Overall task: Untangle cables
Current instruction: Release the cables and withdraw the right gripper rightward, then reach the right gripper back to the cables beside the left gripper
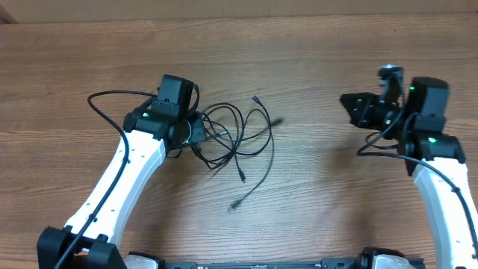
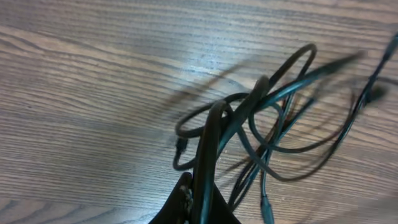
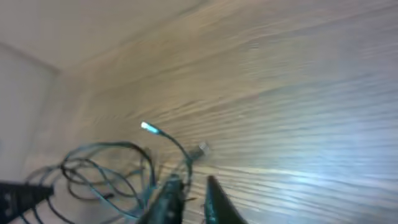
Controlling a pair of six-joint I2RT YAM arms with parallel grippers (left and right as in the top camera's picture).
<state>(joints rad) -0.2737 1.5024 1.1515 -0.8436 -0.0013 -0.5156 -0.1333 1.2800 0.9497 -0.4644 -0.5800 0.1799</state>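
Left gripper [image 2: 198, 202]: clenched on one strand of the cables [image 1: 237, 138], pinching it at the tangle's left edge; in the left wrist view the held strand rises straight out of the closed fingers and bends into the overlapping loops just beyond. Cables: one cluster of thin black cords on the table [image 1: 314, 217], several loops crossing one another close to the pinch point, looser strands fanning away from it to the right and toward the near edge. Free ends: one plug [image 1: 258, 98] lies on the far side of the tangle, another [image 1: 278, 120] on its right side, a third [image 1: 243, 178] just nearside of the loops, and a fourth [image 1: 233, 205] furthest out on the near side at the end of a long trailing strand. Right gripper [image 3: 194, 190]: fingers a little parted with bare wood showing between them, grasping nothing, well apart from the tangle on its right. Progress, as a judgement: early to middle. Several ends already trail clear of the cluster, but the core loops beside the left fingers remain interlaced and no cord lies fully separate. Remaining: bring the right arm in to the tangle, take a free end, and draw each cord out of the crossings in turn.
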